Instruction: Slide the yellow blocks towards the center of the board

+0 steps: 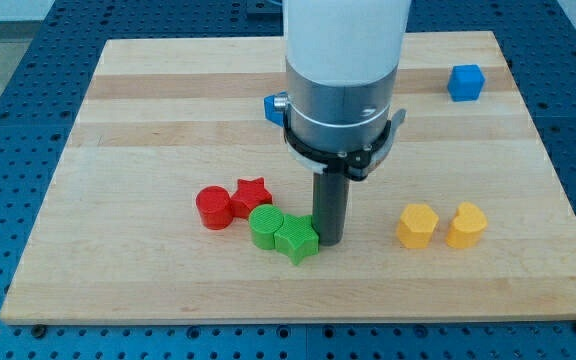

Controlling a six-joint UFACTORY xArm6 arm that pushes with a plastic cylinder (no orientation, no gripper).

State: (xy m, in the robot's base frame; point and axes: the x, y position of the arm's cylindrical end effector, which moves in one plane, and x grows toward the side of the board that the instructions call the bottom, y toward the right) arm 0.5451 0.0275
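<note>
Tip (330, 242) left of yellow blocks (441, 225), apart

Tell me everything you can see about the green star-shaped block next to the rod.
The green star-shaped plastic block lies flat on the wooden board, below the centre toward the view's bottom. It looks matte, with ridged sides. Its left side touches the round green block. My tip stands right at its right edge, seemingly in contact. The red star-shaped block sits just above and left, apart from it.
</note>
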